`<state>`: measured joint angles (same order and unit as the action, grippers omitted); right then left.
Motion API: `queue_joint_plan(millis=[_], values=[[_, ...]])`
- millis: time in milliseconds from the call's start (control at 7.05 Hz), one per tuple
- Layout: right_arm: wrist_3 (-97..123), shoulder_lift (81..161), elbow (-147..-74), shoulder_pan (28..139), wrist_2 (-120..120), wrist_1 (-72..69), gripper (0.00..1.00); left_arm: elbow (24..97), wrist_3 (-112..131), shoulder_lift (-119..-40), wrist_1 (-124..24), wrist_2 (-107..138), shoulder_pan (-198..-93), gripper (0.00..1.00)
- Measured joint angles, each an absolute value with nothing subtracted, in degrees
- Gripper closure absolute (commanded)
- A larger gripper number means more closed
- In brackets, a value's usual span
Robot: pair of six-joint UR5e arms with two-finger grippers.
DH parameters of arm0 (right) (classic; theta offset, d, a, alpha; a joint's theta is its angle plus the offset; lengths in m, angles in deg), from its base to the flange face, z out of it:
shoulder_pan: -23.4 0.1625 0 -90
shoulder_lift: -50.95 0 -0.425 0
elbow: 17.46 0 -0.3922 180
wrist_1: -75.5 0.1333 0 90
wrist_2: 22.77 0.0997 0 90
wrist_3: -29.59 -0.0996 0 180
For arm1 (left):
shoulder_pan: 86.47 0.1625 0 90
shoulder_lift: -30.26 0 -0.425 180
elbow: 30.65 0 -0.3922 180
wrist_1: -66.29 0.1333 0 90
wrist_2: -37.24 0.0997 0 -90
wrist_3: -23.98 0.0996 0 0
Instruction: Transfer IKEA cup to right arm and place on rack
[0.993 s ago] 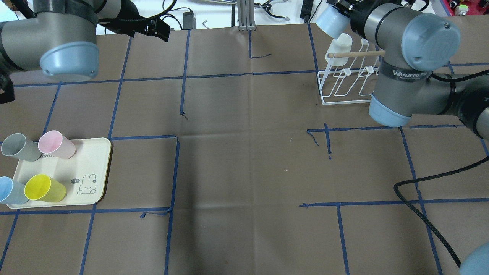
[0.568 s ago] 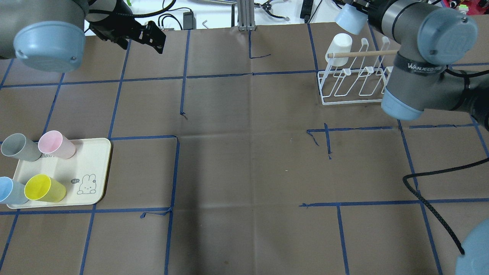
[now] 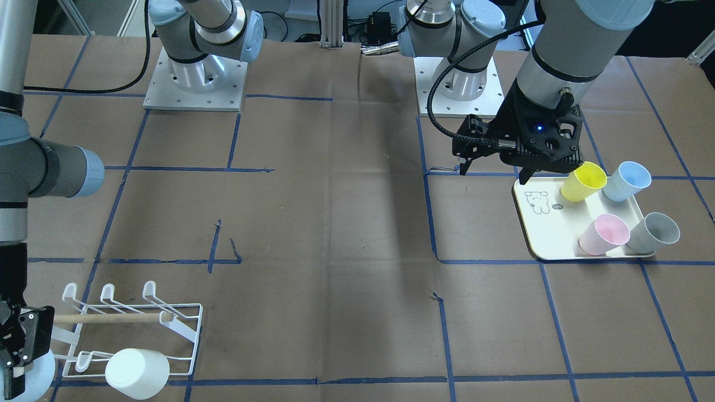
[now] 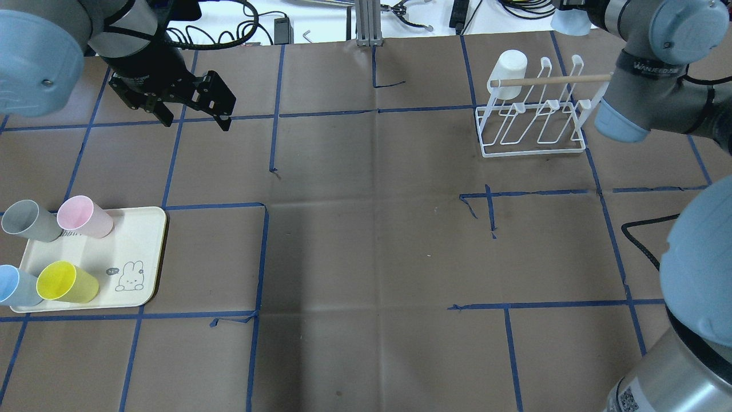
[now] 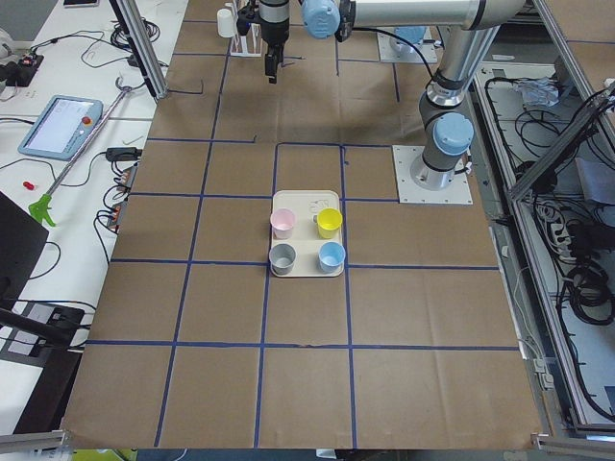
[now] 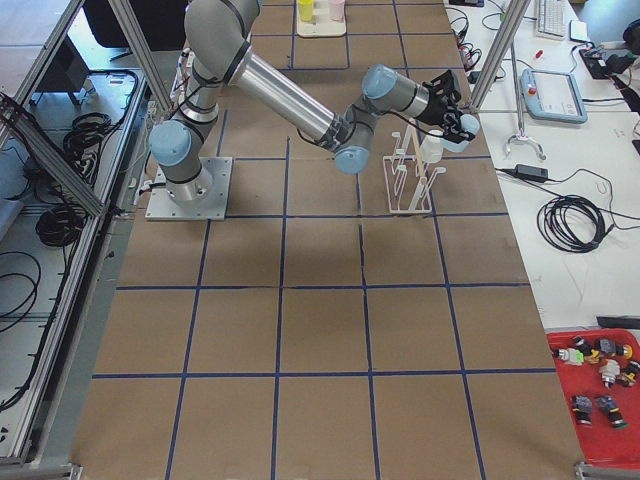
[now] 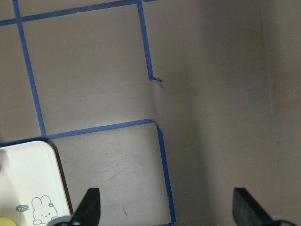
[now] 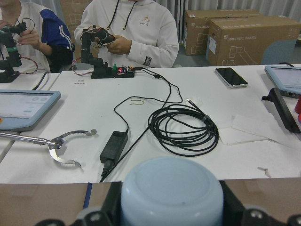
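Front-facing view: the left arm (image 3: 558, 61) comes down at the upper right. Its wrist is bent so that the left pincer (image 3: 492, 170) points straight down, just off the upper-left corner of the cream tray (image 3: 536, 237). Its fingers are spread wide and hold nothing. A yellow cup (image 3: 582, 181), blue cup (image 3: 627, 181), pink cup (image 3: 603, 234) and grey cup (image 3: 653, 233) stand on the tray. Along the left edge the right arm (image 3: 17, 167) drops straight down. At the lower left the right pincer (image 3: 19, 354) clamps a pale blue cup (image 3: 39, 374) just left of the rack (image 3: 184, 329), which carries a white cup (image 3: 137, 373).

Overhead view: the left arm slopes in from the upper left, its pincer hanging over the counter (image 4: 366, 240). The right arm folds along the right edge, and the gripped cup pokes in at the top border, behind the rack's right end.

Exterior left: the tray sits mid-frame.

Exterior right: the right arm's long link slants to an elbow at centre, then reaches beyond the rack.

Left wrist view: the fingertips (image 7: 89, 207) sit far apart over bare counter.

Right wrist view: the cup's base fills the lower centre, and the camera looks level over a white desk (image 8: 263, 155).
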<state>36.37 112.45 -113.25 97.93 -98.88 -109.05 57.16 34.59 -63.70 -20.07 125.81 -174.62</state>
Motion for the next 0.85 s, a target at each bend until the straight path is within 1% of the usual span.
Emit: queue_joint_plan(millis=[851], values=[[38.42,110.87,-116.22,95.25,-98.55,-110.04,0.91,56.24,29.17,-63.84,-22.28,125.68,-174.77,0.01]])
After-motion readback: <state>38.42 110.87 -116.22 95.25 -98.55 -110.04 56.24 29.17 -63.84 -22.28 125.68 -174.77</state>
